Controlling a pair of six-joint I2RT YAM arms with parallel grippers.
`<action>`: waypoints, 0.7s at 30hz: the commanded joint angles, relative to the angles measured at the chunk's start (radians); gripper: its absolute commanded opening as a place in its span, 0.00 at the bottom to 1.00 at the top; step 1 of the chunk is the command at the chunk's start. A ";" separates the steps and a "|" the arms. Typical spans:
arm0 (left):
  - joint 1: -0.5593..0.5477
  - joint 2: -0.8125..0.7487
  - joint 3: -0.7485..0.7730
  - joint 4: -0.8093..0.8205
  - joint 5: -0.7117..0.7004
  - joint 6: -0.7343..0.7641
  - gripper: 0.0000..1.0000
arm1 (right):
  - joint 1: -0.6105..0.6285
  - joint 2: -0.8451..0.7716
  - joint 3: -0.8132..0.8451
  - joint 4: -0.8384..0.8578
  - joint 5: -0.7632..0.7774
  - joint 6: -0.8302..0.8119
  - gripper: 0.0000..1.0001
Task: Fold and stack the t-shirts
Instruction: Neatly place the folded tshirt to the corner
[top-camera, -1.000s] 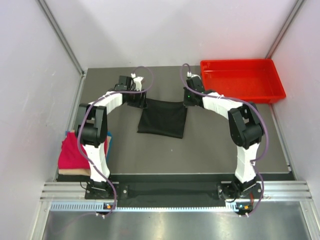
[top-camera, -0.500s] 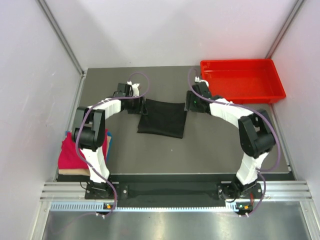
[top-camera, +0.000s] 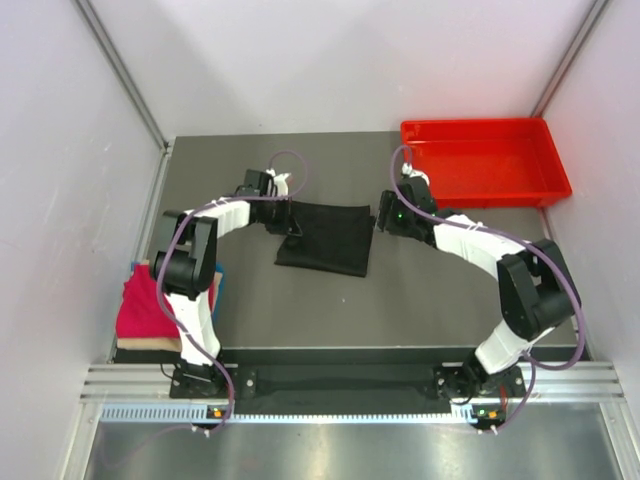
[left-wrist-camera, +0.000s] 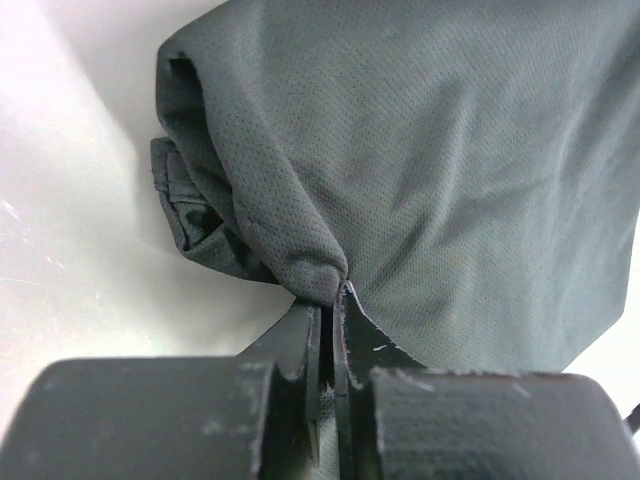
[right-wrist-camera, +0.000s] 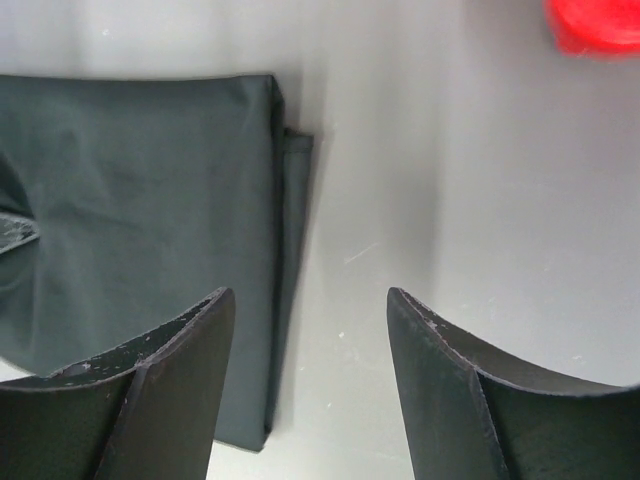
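On grey desk (top-camera: 450, 290), left hand (left-wrist-camera: 325, 300) pinching black t-shirt (top-camera: 330, 238)'s left edge, right hand (right-wrist-camera: 310, 295) spread over its right edge.

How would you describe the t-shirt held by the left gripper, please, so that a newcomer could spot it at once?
On the dark table, look at the middle, left of the red tray. A folded black t-shirt lies there, its left edge pinched by the left gripper. Unlike the crimson shirt by the table's near left edge, it is black and lies alone.
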 joint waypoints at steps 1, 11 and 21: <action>0.000 -0.034 0.003 -0.068 0.035 0.062 0.00 | 0.008 -0.057 -0.057 0.092 -0.063 0.068 0.63; 0.052 -0.183 -0.037 -0.387 -0.023 0.408 0.00 | 0.031 -0.149 -0.204 0.152 -0.103 0.118 0.65; 0.086 -0.348 -0.122 -0.637 -0.144 0.613 0.00 | 0.033 -0.206 -0.250 0.144 -0.097 0.102 0.65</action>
